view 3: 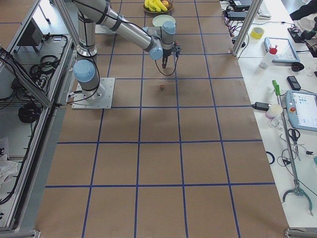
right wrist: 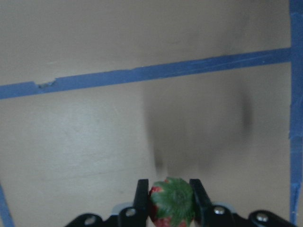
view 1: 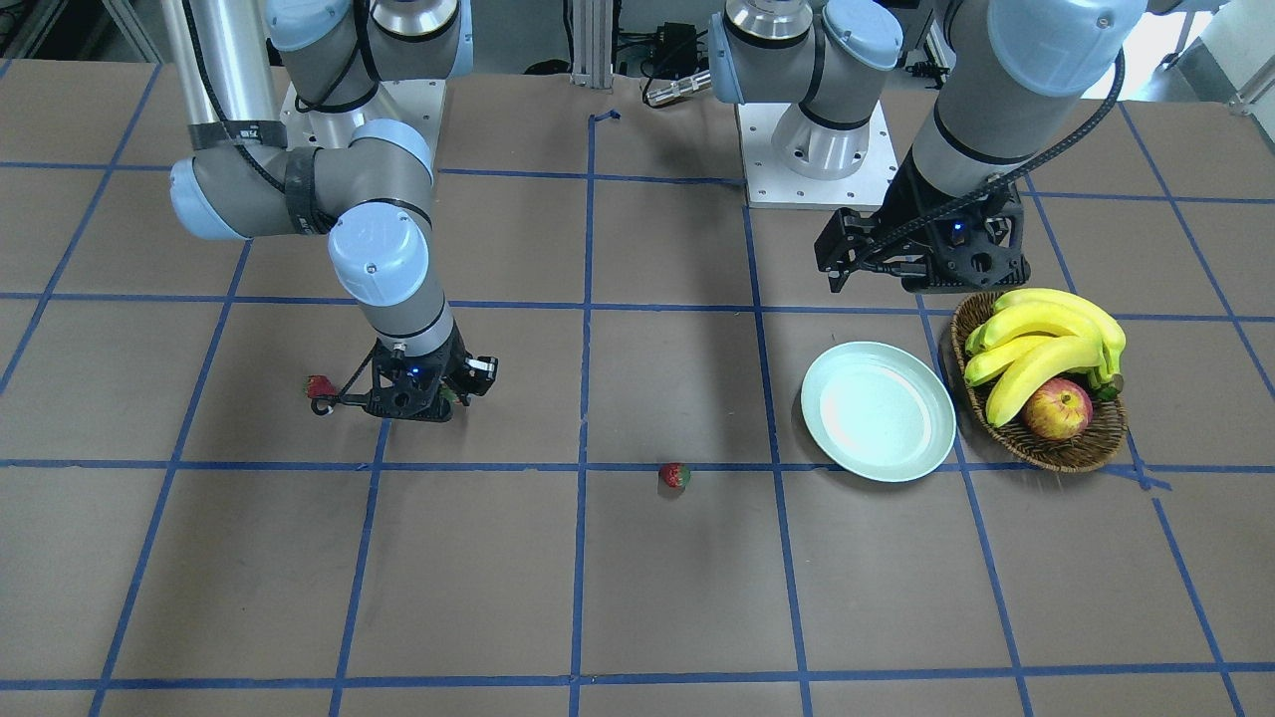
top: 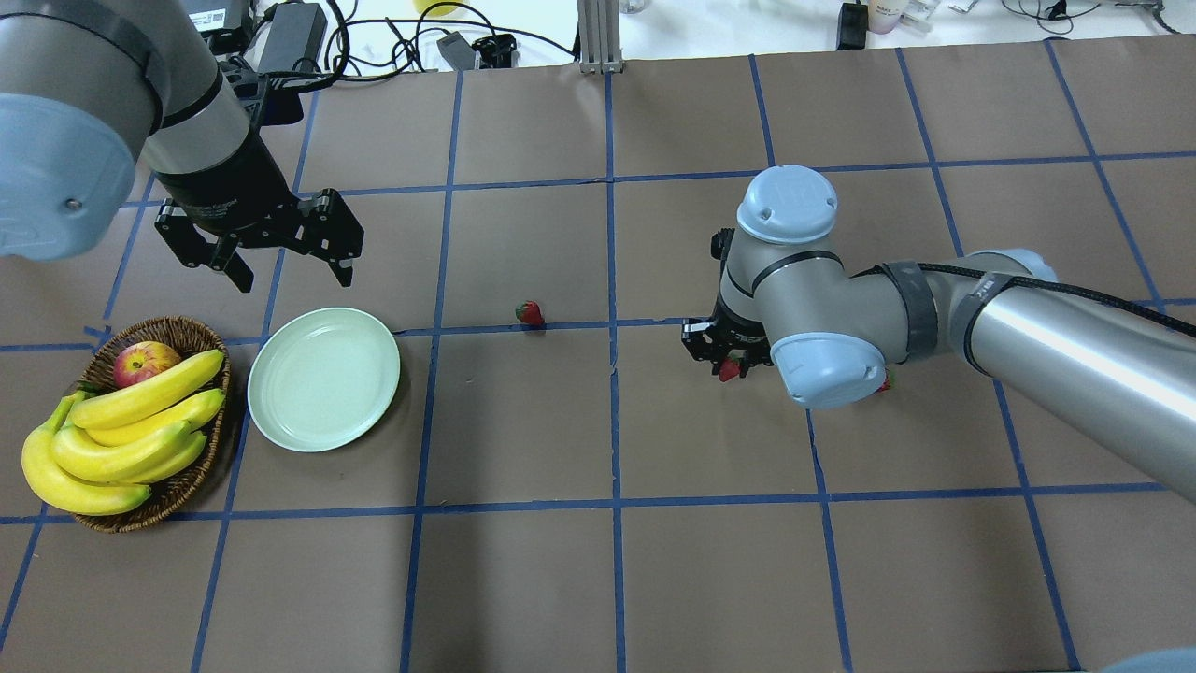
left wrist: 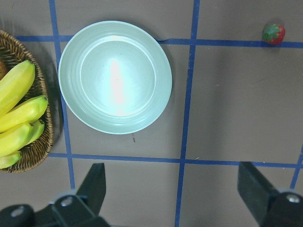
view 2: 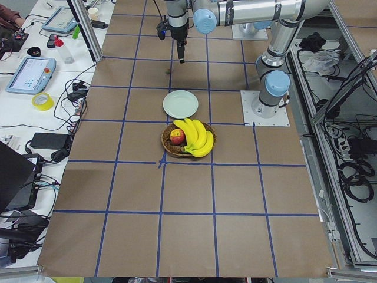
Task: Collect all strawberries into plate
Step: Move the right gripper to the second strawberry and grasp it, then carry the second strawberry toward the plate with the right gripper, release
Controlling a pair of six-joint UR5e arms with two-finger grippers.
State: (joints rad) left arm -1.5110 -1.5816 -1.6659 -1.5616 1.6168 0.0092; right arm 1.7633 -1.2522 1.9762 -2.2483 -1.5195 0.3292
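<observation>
Right tool (right wrist: 168, 190), seen from its own wrist camera, has its two fingers pinched shut on a strawberry (right wrist: 171, 205), holding it by the sides just under the leafy cap. A berry that small and round could squirt out on the carry.

From overhead, the empty plate (top: 323, 379) sits well apart from that tool across the surface (top: 598, 579). A second strawberry (top: 530, 313) lies between them, so a low swing might send it rolling. The left tool (top: 291, 271) hangs wide open, holding nothing, near the plate. I'd worry the two arms crowd each other at the drop.

From the front, a third strawberry (view 1: 319, 386) lies just beside the right tool, where a sideways start could nudge it. The wicker basket (view 1: 1036, 443) of bananas (view 1: 1046, 344) stands just beside the plate, and a careless release might bounce the berry off the rim towards it.
</observation>
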